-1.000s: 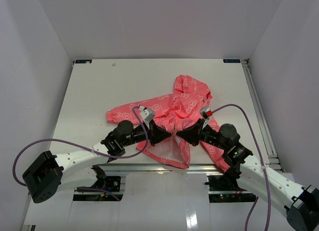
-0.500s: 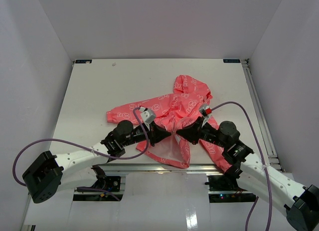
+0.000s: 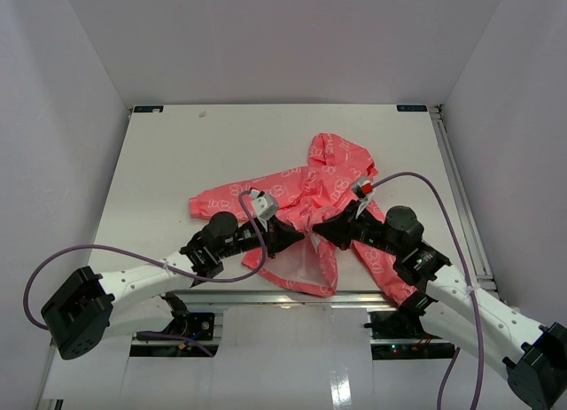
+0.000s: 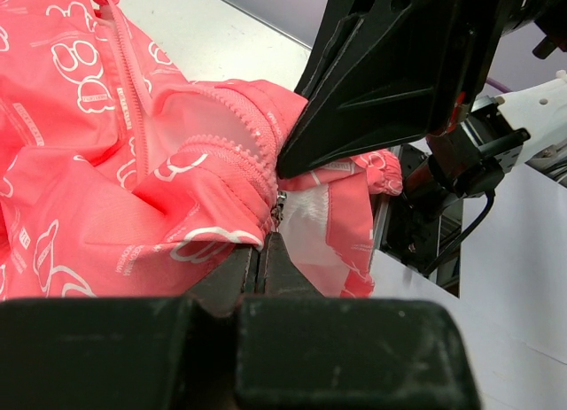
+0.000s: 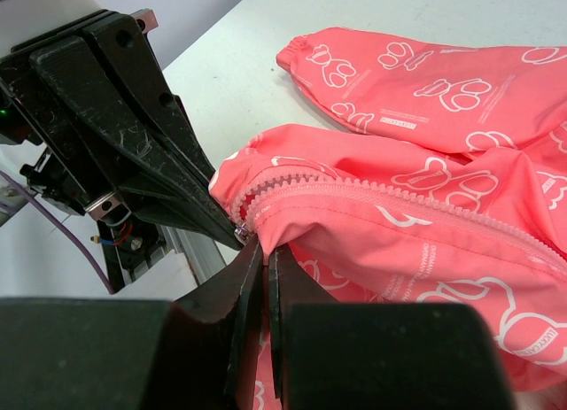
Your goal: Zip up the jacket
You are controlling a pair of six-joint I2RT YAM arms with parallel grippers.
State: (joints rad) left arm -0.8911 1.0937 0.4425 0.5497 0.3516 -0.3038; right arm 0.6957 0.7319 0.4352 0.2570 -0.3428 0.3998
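The coral-pink jacket (image 3: 330, 173) lies on the white table, hood toward the far side, its front partly open and showing white lining (image 4: 310, 217). My left gripper (image 3: 299, 236) is shut, its tips (image 4: 264, 243) at the small metal zipper slider (image 4: 278, 206) at the bottom of the zipper. My right gripper (image 3: 322, 230) is shut on a fold of the jacket's fabric (image 5: 268, 248) right beside the slider (image 5: 239, 227). The two grippers meet tip to tip. The zipper teeth (image 5: 399, 200) run apart away from the slider.
A metal rail (image 3: 266, 297) runs along the table's near edge, just below the jacket's hem. Another rail (image 3: 461, 189) runs along the right edge. Purple cables (image 3: 115, 251) loop off both arms. White walls enclose the table (image 3: 177, 153) on three sides.
My right gripper has moved a little up and toward the far side with the fabric. My left gripper has stayed in place.
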